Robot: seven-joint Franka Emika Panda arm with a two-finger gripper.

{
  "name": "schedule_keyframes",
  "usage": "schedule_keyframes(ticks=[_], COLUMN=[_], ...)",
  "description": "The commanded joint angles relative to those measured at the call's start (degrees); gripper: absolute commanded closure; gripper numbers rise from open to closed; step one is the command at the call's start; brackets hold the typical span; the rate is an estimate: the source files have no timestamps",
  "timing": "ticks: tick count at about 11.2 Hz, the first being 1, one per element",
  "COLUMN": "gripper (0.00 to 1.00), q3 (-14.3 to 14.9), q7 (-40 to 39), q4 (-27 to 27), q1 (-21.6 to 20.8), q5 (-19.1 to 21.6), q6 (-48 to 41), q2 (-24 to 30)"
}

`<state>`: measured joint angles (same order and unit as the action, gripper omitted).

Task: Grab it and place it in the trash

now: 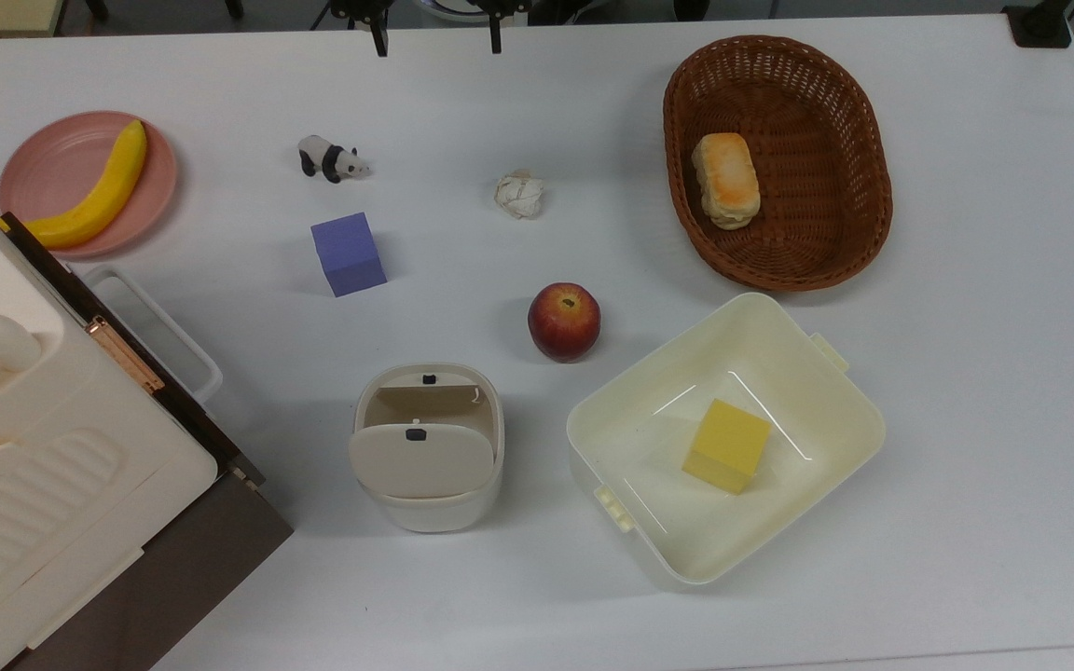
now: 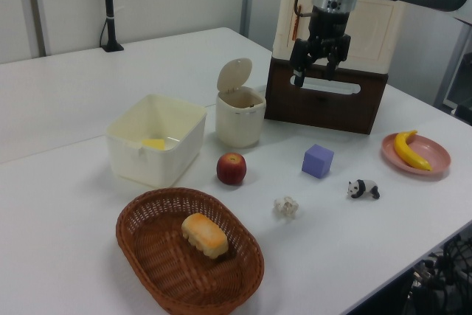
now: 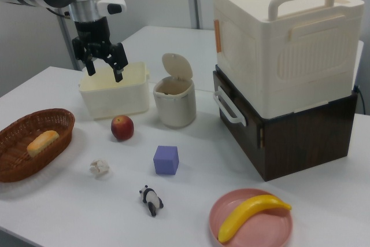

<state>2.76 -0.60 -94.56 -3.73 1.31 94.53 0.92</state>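
The gripper (image 2: pixel 314 71) hangs high over the table (image 1: pixel 966 373) with its jaws spread and nothing between them, so the job is at its very start: the reach toward the paper (image 1: pixel 519 195) hasn't happened yet.

The paper lies bare on the table. In the top view it sits between the panda (image 1: pixel 332 159) and the basket (image 1: pixel 859 140), apart from both, with the apple (image 1: pixel 564 321) below it and the bin (image 1: pixel 428 447) further down toward the top view's lower left. In the right view the paper (image 3: pixel 99 168) is near the front edge, and the gripper (image 3: pixel 104 66) is up in front of the tub (image 3: pixel 110 99), well away from it.

The bin has one flap tipped up, so its mouth shows as a dark opening. That should make the drop easy.

I'd say the next move is to carry the open jaws across and above the paper, then come straight down over it. It's small and soft, so the fingers need to get low, nearly to the tabletop, and close around its middle or it may squirt out sideways. The apple stands between paper and bin, so the carry ought to go high.
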Motion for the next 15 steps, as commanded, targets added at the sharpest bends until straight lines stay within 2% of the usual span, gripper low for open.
schedule_keyframes(ticks=[1,10,15], gripper=[0.00,0.00,0.00], q3=[0.49,-0.12,-0.04], q7=[-5.33,-6.17,-3.46], q4=[1.04,-0.44,0.51], q1=[0.73,0.91,0.65], q5=[0.71,0.80,0.53], q6=[-2.93,-6.99,-8.39], q2=[0.66,0.48,-2.51])
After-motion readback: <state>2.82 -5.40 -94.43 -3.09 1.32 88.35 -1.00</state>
